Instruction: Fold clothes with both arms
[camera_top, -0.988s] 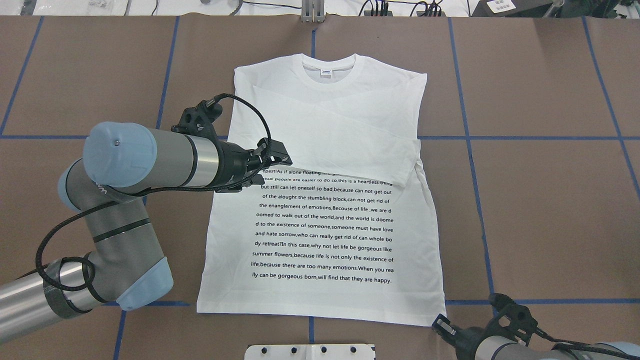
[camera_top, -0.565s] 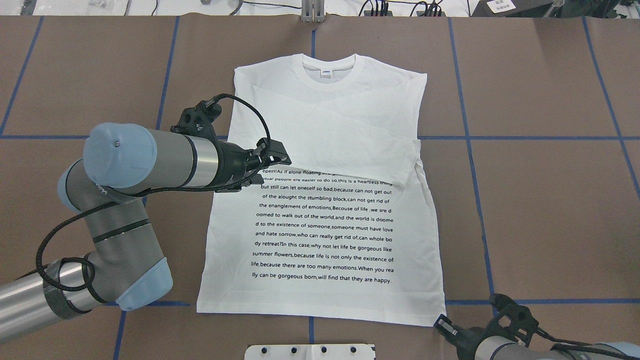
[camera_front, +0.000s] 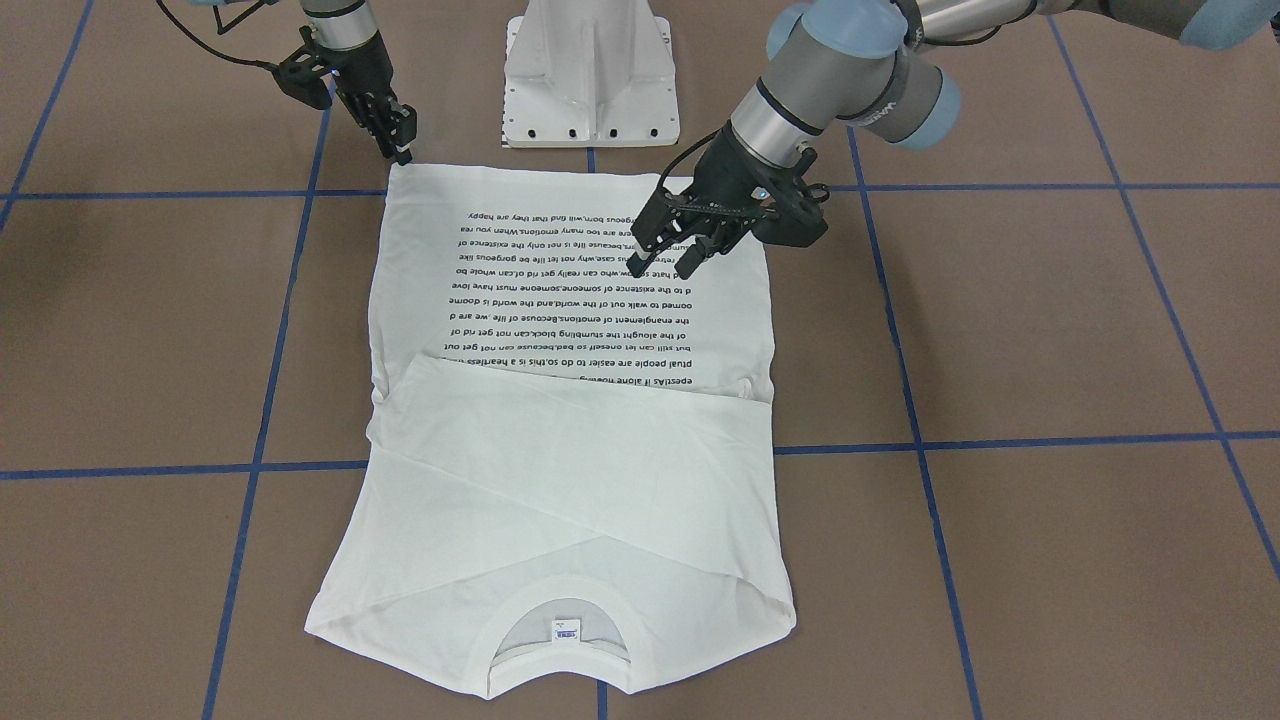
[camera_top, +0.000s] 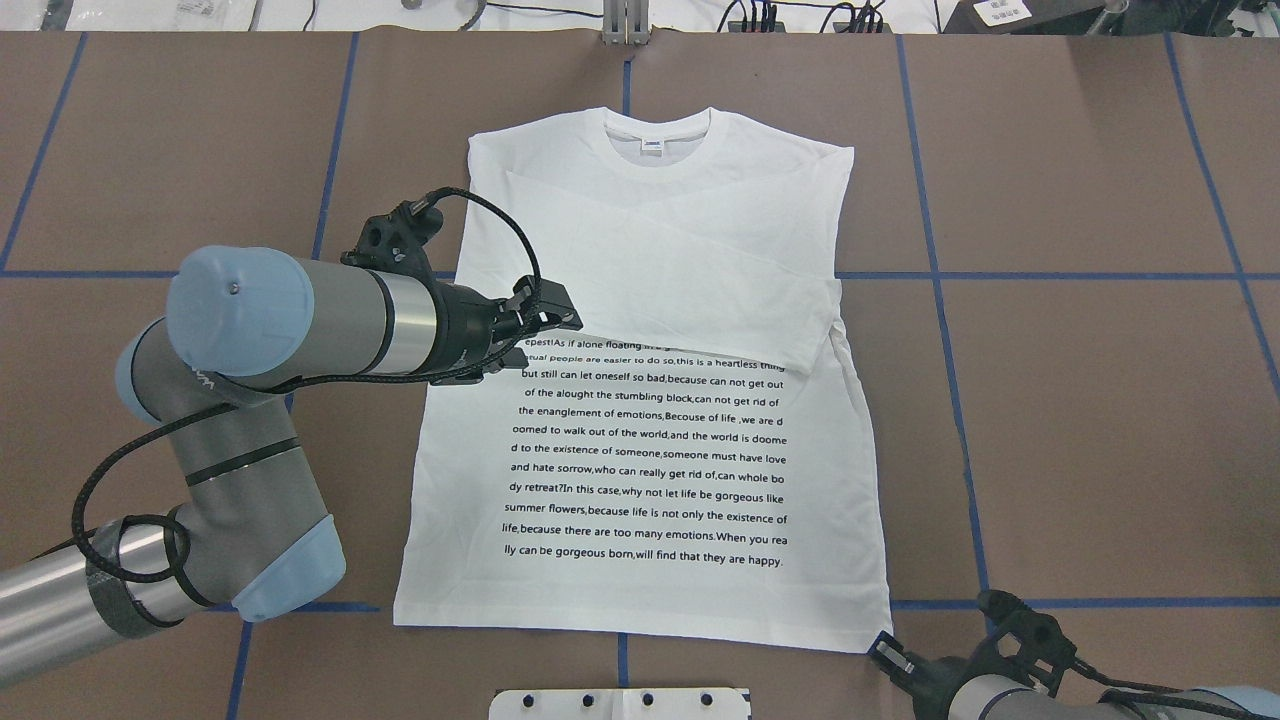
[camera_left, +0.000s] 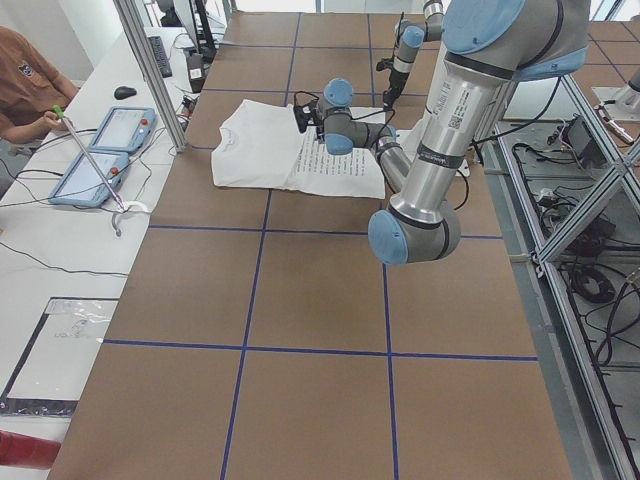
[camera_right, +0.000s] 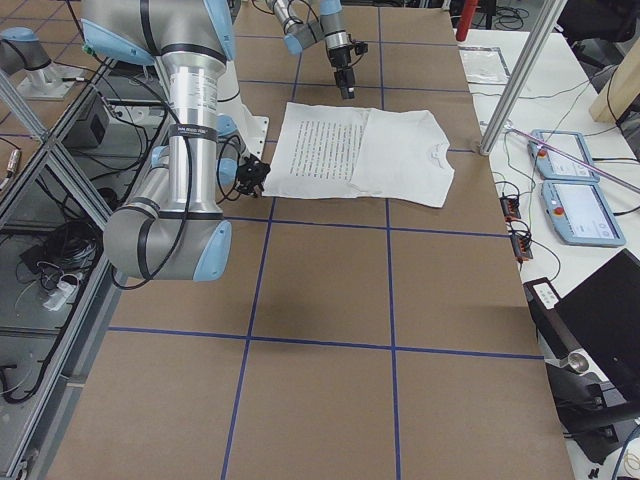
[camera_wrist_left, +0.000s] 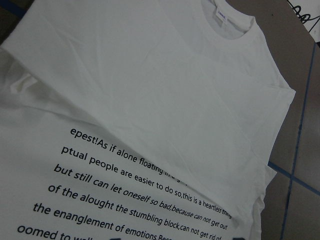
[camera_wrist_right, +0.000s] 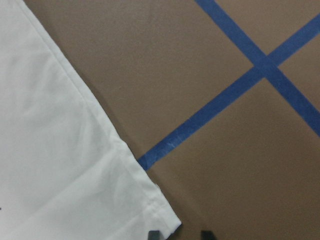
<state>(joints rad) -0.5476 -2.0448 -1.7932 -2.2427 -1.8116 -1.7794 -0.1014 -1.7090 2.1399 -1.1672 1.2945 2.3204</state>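
Note:
The white T-shirt (camera_top: 650, 440) lies flat on the brown table, printed text up, collar (camera_top: 655, 130) at the far end. Both sleeves are folded across the chest (camera_front: 560, 470). My left gripper (camera_top: 548, 338) hovers open well above the shirt's left side, near the top text lines and the folded sleeve's edge, holding nothing (camera_front: 662, 268). My right gripper (camera_front: 400, 150) stands open at the hem's near right corner (camera_top: 880, 645). In the right wrist view that corner (camera_wrist_right: 165, 222) lies by the left fingertip (camera_wrist_right: 155, 234), not gripped.
The white pedestal base (camera_front: 590, 80) stands just in front of the hem. Blue tape lines (camera_top: 935, 270) cross the brown table. A side table with tablets (camera_left: 100, 150), a person seated at it and a metal post (camera_left: 150, 70) lie beyond the far edge.
The right gripper has crept slightly along the hem corner. The left arm and the shirt have hardly moved.

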